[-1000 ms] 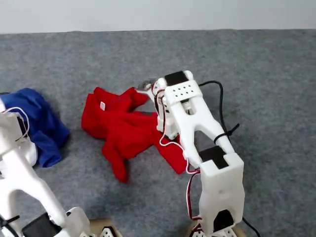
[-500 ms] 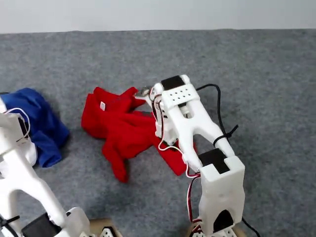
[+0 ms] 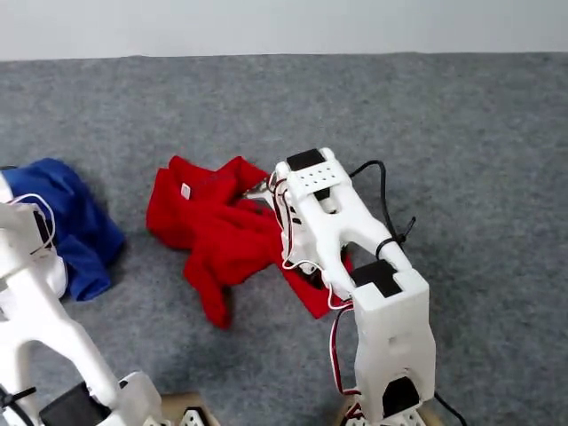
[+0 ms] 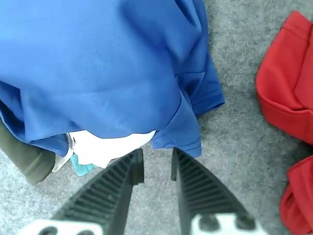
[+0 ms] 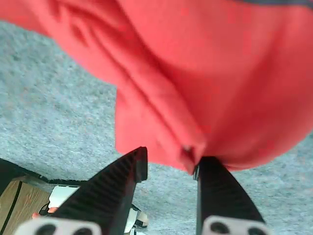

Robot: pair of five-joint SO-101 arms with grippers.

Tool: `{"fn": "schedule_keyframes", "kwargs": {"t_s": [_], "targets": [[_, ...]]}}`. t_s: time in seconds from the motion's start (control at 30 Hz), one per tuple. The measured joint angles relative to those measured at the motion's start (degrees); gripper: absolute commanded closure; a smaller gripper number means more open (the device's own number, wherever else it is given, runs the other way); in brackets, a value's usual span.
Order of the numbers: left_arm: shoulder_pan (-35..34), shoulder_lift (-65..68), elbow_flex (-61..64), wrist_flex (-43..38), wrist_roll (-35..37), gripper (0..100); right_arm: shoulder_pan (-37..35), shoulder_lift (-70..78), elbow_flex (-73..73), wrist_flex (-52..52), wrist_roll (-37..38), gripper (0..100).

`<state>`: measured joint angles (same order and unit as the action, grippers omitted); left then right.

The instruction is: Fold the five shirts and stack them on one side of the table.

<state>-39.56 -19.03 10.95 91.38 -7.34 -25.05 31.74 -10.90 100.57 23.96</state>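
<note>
High view: red shirt [image 3: 222, 235] bears white label [image 3: 185, 190].

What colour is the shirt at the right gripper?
The shirt is red; it shows best in the high view.

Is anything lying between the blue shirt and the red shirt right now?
No. The stretch between the blue shirt and the red shirt is bare grey table surface, as the high view shows. The left wrist view shows the same gap.
</note>
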Motion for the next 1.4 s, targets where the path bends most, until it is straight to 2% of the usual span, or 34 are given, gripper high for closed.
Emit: {"fn": "schedule_keyframes", "kwargs": {"t_s": [0.33,0.53,0.73,1.0,1.23,1.4], "targets": [[0.0,0.0,0.0,0.0,0.0,90,-8.1,-0.1,0.0,0.2,0.0,82.7],[0.0,0.0,0.0,0.0,0.0,90,-6.0,-0.1,0.0,0.2,0.0,83.1],[0.0,0.0,0.2,0.0,0.0,90,-3.8,0.4,0.0,-0.3,0.0,93.5],[0.0,0.0,0.2,0.0,0.0,90,-3.9,1.7,0.0,-1.6,0.0,99.2],[0.0,0.0,0.2,0.0,0.0,90,-3.8,1.5,-3.1,0.1,1.4,98.8],[0.0,0.0,0.2,0.0,0.0,90,-2.3,-5.8,-3.1,0.1,2.8,98.8]]}}
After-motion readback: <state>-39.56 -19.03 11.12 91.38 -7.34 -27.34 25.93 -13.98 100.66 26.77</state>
